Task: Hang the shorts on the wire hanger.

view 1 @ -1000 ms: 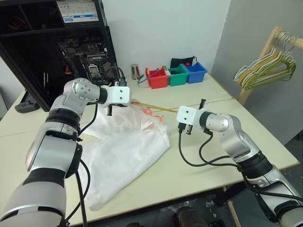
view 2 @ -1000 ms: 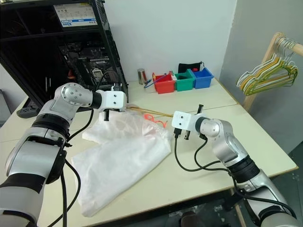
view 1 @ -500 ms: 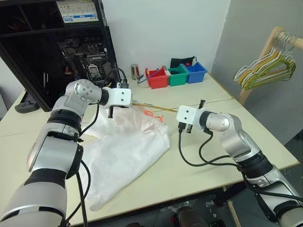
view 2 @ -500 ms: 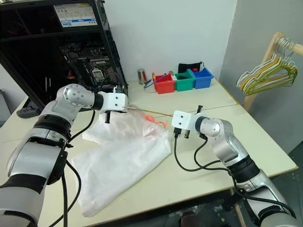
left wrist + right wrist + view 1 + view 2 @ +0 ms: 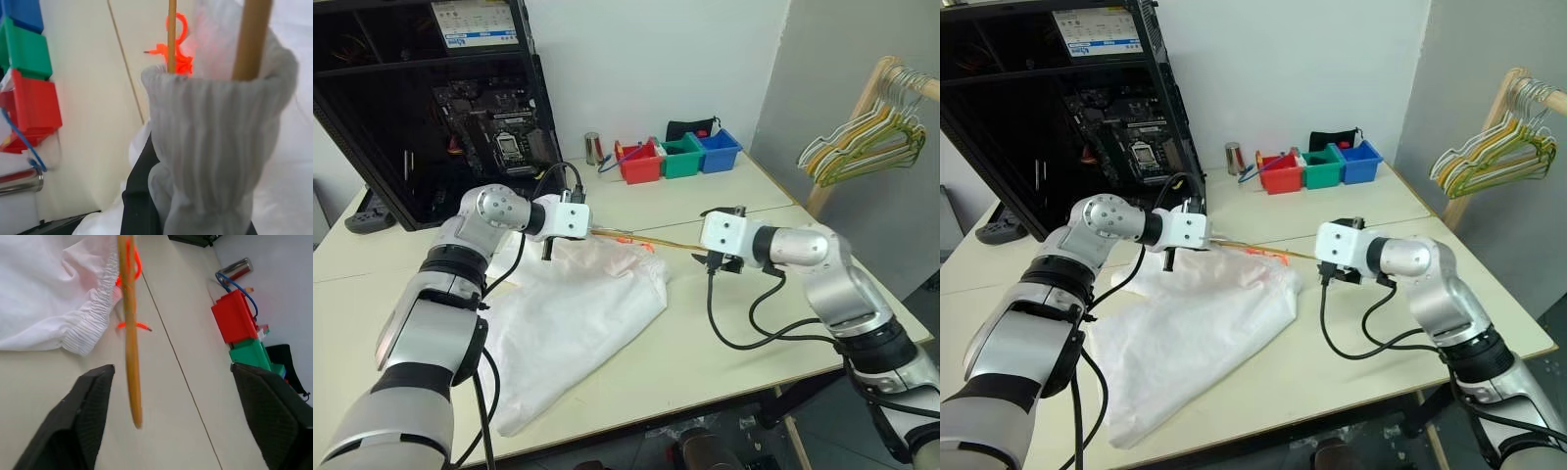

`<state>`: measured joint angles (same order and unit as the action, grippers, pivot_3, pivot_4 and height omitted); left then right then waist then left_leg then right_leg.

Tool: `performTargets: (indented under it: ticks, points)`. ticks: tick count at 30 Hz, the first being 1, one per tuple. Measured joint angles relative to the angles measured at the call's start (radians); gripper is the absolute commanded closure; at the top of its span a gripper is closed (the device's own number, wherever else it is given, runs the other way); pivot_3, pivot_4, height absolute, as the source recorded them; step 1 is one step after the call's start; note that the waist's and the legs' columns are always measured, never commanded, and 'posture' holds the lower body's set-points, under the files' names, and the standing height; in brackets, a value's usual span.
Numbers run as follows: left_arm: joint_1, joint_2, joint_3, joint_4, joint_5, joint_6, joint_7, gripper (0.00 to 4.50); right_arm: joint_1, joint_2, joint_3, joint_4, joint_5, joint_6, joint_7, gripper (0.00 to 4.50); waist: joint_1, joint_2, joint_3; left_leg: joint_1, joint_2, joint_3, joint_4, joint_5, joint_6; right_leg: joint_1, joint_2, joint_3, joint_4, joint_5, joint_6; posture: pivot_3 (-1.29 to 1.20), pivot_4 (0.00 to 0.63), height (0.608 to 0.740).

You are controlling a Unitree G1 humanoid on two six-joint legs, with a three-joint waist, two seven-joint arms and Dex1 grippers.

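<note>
Bench (image 5: 724, 323) notes, head view. I see the shorts (image 5: 573, 323) spread from bench centre toward 7 o'clock, rumpled, waistband end at the upper edge. My left gripper (image 5: 548, 253) sits at about 12 o'clock of the cloth, jaws clamped on the gathered elastic waistband; in the left wrist view the bunched band is pinched with the wire hanger (image 5: 171, 34) running up through it. The hanger's thin gold rod stretches level from that grip toward 3 o'clock, well above the bench. My right gripper (image 5: 717, 262) is at the rod's far end, jaws spread wide; in the right wrist view the rod hangs free between the two fingers (image 5: 83, 426), touching neither. An orange drawstring (image 5: 132, 264) shows at the waistband. Coloured bins (image 5: 677, 157) sit at 12 o'clock, side by side.
</note>
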<state>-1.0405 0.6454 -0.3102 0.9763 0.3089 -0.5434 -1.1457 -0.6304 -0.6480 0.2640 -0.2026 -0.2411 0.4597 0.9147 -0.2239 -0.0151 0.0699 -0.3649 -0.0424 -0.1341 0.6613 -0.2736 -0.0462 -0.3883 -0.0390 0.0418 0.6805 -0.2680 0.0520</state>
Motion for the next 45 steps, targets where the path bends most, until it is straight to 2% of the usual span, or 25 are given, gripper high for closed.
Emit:
performTargets:
  ticks: [3,5,8,11,13,21,29,32,34,38,45]
  points:
    - [0.029,0.006,0.005,-0.034,-0.026,0.03,-0.009,4.5,0.016,-0.017,-0.041,-0.013,0.043,0.053,0.025,0.05,0.0,0.0,0.0,0.0,0.0,0.0,0.0,0.0,0.0,0.0,0.0,0.0,0.0,0.0,0.0,-0.23,0.0,0.74]
    - [0.061,0.01,0.036,-0.093,-0.075,0.112,-0.045,4.5,0.053,-0.014,-0.089,-0.023,0.12,0.145,0.051,0.05,-0.001,0.0,0.0,0.0,0.001,0.0,0.0,0.0,0.0,0.0,0.0,0.0,0.0,0.0,0.0,-0.22,0.0,0.74]
    - [0.121,0.061,0.106,-0.208,-0.188,0.321,-0.132,4.5,0.131,0.072,-0.199,0.027,0.285,0.406,0.082,0.05,-0.009,-0.003,-0.002,0.0,0.002,-0.001,0.0,0.0,0.0,0.0,0.0,0.0,0.0,0.002,-0.003,-0.2,0.0,0.74]
    - [0.145,0.125,0.157,-0.292,-0.242,0.469,-0.178,4.5,0.158,0.191,-0.212,0.084,0.4,0.59,0.078,0.05,-0.026,-0.002,-0.002,0.001,0.002,-0.001,-0.001,0.0,0.0,0.0,0.0,0.001,0.002,0.002,-0.003,-0.18,0.0,0.74]
    - [0.161,0.141,0.165,-0.36,-0.269,0.534,-0.197,4.5,0.107,0.282,-0.211,0.127,0.466,0.675,0.05,0.05,-0.027,0.0,-0.004,0.001,0.002,-0.002,-0.001,0.0,0.0,0.0,0.0,0.0,0.002,0.002,-0.003,-0.18,0.0,0.74]
    - [0.214,0.181,0.176,-0.448,-0.284,0.622,-0.196,4.5,-0.055,0.47,-0.276,0.404,0.563,0.713,-0.071,0.05,-0.011,0.0,-0.005,0.001,0.0,-0.002,-0.001,0.0,0.0,-0.001,-0.001,0.001,0.001,0.002,-0.004,-0.12,0.0,0.74]
    - [0.271,0.194,0.184,-0.525,-0.299,0.647,-0.182,4.5,-0.096,0.549,-0.272,0.578,0.575,0.616,-0.147,0.05,0.009,0.0,-0.005,0.001,0.0,-0.002,-0.001,0.0,0.0,-0.001,-0.001,0.001,0.002,0.002,-0.004,-0.11,0.0,0.74]
    - [0.274,0.195,0.185,-0.541,-0.304,0.647,-0.173,4.5,-0.11,0.577,-0.275,0.606,0.579,0.583,-0.16,0.52,0.013,0.0,-0.005,0.001,0.0,-0.002,-0.001,0.0,0.0,-0.001,-0.001,0.001,0.002,0.002,-0.004,-0.11,0.0,0.74]
    - [0.275,0.195,0.185,-0.542,-0.304,0.647,-0.171,4.5,-0.115,0.594,-0.278,0.616,0.582,0.563,-0.177,1.1,0.015,0.0,-0.006,0.001,0.0,-0.002,-0.001,0.0,0.0,-0.001,-0.001,0.001,0.002,0.002,-0.004,-0.1,0.0,0.74]
    - [0.281,0.198,0.185,-0.547,-0.307,0.646,-0.17,4.5,-0.115,0.589,-0.28,0.622,0.584,0.547,-0.198,1.82,0.021,0.001,-0.006,0.001,0.0,-0.002,-0.001,0.0,0.0,-0.001,-0.001,0.001,0.002,0.002,-0.004,-0.1,0.0,0.74]
    - [0.283,0.205,0.185,-0.548,-0.309,0.645,-0.169,4.5,-0.114,0.564,-0.293,0.652,0.586,0.521,-0.218,3.57,0.028,0.001,-0.006,0.001,0.0,-0.002,-0.001,0.0,0.0,-0.001,0.0,0.001,0.002,0.002,-0.004,-0.11,0.0,0.74]
